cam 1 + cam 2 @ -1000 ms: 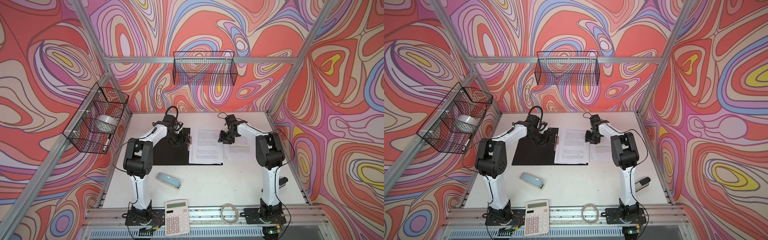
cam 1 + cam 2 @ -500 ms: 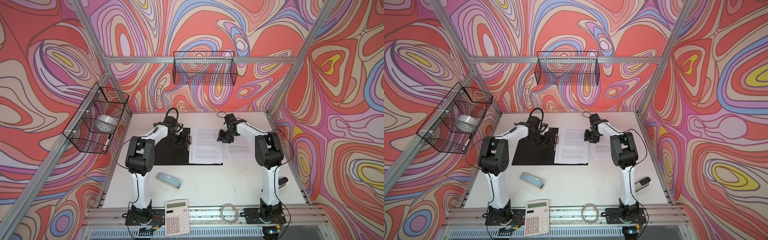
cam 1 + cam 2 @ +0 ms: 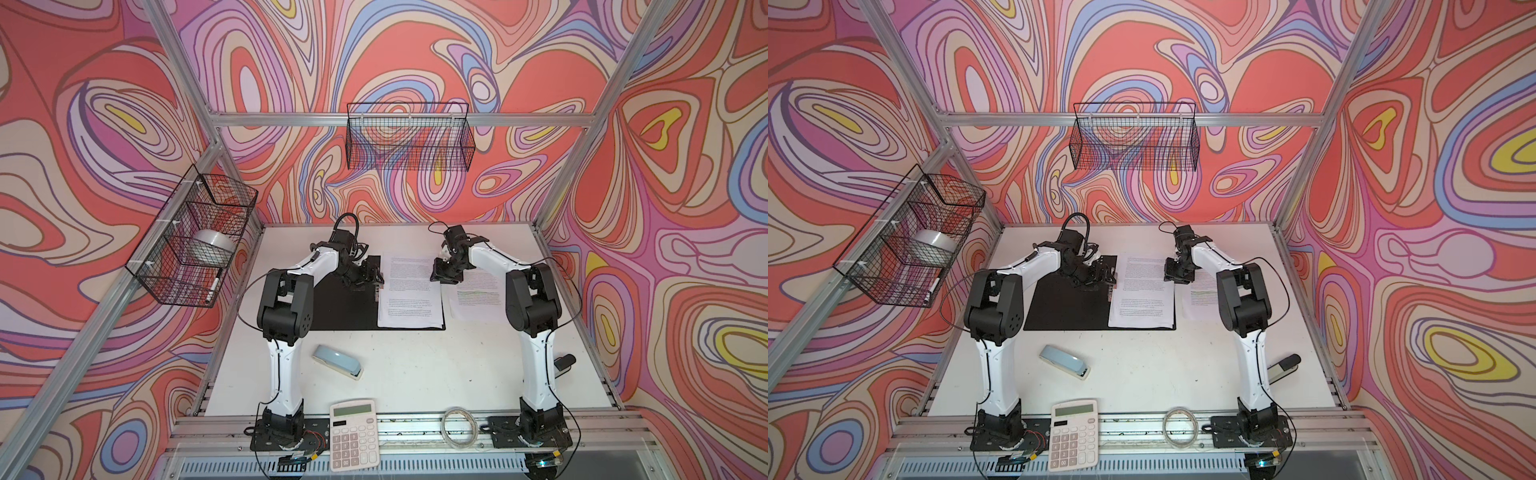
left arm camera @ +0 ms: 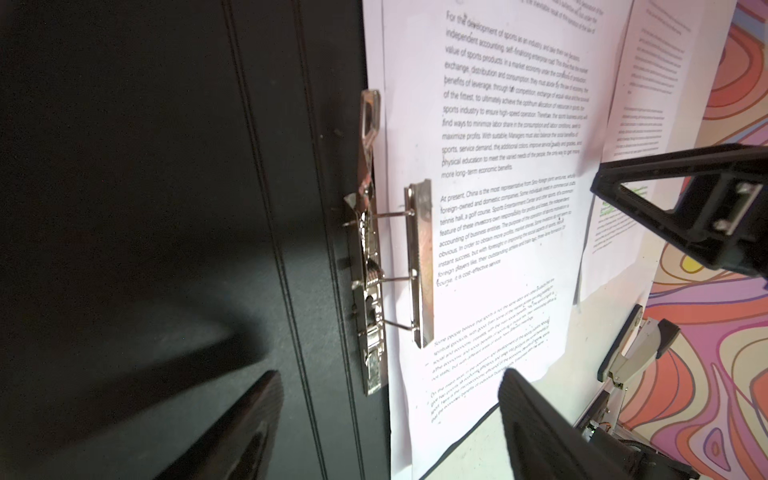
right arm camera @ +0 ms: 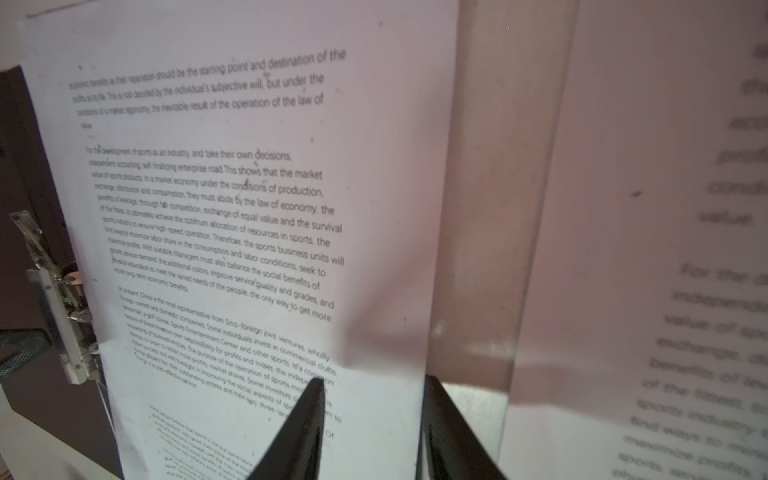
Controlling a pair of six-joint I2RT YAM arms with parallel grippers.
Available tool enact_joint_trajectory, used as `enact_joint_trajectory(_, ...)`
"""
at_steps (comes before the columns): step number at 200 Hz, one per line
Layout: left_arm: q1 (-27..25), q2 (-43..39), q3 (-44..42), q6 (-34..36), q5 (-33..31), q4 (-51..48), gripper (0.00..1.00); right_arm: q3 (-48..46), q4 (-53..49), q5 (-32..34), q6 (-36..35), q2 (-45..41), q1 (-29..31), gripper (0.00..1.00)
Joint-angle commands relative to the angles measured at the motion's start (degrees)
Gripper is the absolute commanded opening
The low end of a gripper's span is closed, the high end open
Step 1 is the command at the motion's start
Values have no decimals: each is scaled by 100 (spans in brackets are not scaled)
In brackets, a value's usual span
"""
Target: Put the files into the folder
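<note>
I see folder [image 3: 332, 307] open on table [image 3: 415, 374], black inside up. Sheet [image 3: 409, 299] on its right half, clip bar [image 4: 419, 266] over sheet's edge; second sheet [image 3: 478, 303] beside on table. Left claw [image 4: 388, 376] released wide above clip bar. Right claw [image 5: 374, 382] half-spread over sheet's edge, empty.

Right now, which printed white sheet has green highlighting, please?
The white sheet lying on the table; the page on the open black folder is unmarked.

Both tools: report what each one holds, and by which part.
Nothing is held. The left tool stands open above the metal clip of the folder; the right tool stands open over an edge of the files, clamping nothing.
</note>
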Motion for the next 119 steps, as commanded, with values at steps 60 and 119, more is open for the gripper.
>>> enact_joint_trajectory(60,40,141,220,-61,81,-15,83,264,-242,69,-254,145,163,41)
enact_joint_trajectory(119,45,-246,247,128,-130,-353,82,195,-192,686,-96,-236,166,42)
